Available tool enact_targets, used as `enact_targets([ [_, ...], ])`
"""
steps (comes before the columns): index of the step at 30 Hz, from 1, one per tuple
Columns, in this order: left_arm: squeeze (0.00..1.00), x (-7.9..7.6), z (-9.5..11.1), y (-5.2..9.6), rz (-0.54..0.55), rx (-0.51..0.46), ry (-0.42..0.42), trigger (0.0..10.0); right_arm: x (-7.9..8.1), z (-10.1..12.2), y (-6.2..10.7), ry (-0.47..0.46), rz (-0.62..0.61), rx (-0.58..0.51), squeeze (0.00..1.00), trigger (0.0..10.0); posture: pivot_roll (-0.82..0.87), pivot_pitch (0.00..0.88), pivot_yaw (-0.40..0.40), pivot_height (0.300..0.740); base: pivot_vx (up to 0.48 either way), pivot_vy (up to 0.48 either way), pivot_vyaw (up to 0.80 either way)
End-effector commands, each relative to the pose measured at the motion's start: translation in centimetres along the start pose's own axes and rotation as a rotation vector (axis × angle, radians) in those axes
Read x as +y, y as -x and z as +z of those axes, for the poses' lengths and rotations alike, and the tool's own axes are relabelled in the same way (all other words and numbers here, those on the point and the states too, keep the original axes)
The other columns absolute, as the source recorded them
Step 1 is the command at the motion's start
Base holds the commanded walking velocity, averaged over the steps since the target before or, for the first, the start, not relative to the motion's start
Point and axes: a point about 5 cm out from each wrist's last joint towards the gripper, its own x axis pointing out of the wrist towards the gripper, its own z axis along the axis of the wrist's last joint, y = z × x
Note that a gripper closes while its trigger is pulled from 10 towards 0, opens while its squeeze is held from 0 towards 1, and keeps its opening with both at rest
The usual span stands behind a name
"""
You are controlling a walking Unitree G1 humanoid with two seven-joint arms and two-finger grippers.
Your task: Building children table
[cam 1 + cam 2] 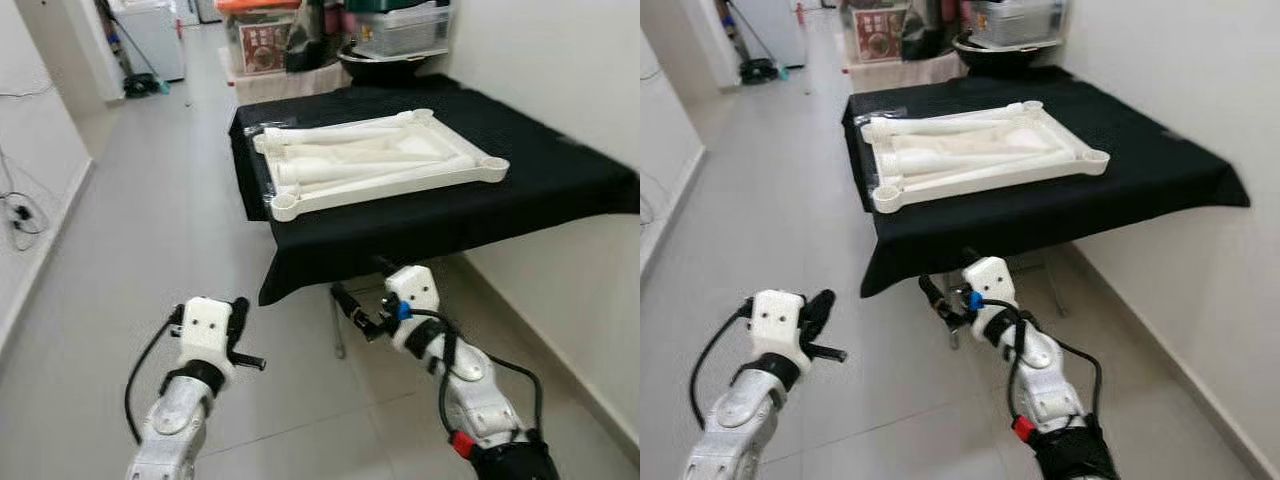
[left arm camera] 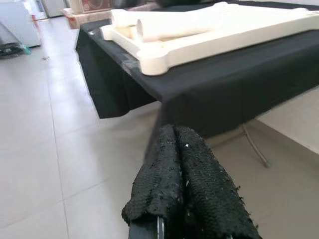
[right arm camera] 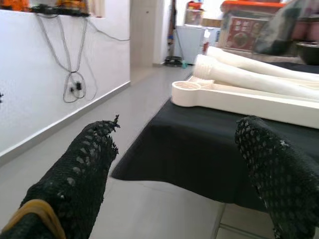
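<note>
Tabletop (image 1: 385, 165) lies upside down on the black-draped counter (image 1: 560, 170), loose legs (image 1: 350, 160) cradled inside its rim so nothing rolls. My left hand (image 1: 243, 340) hangs low, pinched together; my right hand (image 1: 358, 312), spread wide, sits just under the counter's near edge.

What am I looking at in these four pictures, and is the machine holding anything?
This is a humanoid robot seen through its own cameras. Two pictures come from its head, looking down past both arms; the other two come from cameras on its wrists. Ahead is a table under a black cloth. On it lies a white tabletop frame, upside down, with white table legs resting inside it: parts of a children's table. The left gripper, with fingers pressed together, and the right gripper, with fingers spread, both hang short of the table. Neither holds anything.
</note>
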Motion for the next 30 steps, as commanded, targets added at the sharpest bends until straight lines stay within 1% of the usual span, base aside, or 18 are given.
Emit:
enact_targets([
  [1,0.00,-0.15,-0.63,-0.04,-0.002,0.039,0.025,10.0,-0.33,-0.46,0.22,-0.015,-0.008,0.027,0.00,10.0,-0.03,0.071,0.023,0.740,0.000,0.307,0.00],
  [12,0.00,-0.07,-0.69,-0.18,-0.005,0.050,0.015,10.0,-0.48,-0.50,0.15,-0.023,-0.023,0.033,0.00,10.0,-0.03,0.080,0.024,0.740,0.000,0.480,0.00],
  [16,0.00,-0.03,-0.68,-0.20,-0.006,0.053,0.013,10.0,-0.58,-0.52,0.12,-0.033,-0.036,0.036,0.00,10.0,-0.03,0.085,0.027,0.740,0.000,0.480,0.00],
  [20,0.00,0.09,-0.69,-0.32,-0.009,0.058,0.012,10.0,-0.96,-0.73,0.06,-0.067,-0.079,0.052,0.00,10.0,-0.03,0.087,0.030,0.740,0.000,0.480,0.00],
  [25,0.00,0.22,-0.66,-0.46,0.000,0.056,0.024,10.0,-1.00,-0.74,0.07,-0.071,-0.085,0.052,0.00,10.0,-0.03,0.089,0.032,0.740,0.000,0.480,0.00],
  [27,0.00,0.24,-0.46,-0.44,-0.004,0.041,0.029,10.0,-1.00,-0.71,0.04,-0.068,-0.085,0.052,0.00,10.0,-0.03,0.090,0.034,0.740,0.000,0.000,0.00],
  [30,0.00,0.20,-0.57,-0.39,-0.007,0.051,0.022,10.0,-1.00,-0.70,0.03,-0.066,-0.086,0.052,0.00,10.0,-0.03,0.090,0.034,0.740,0.000,0.000,0.00],
])
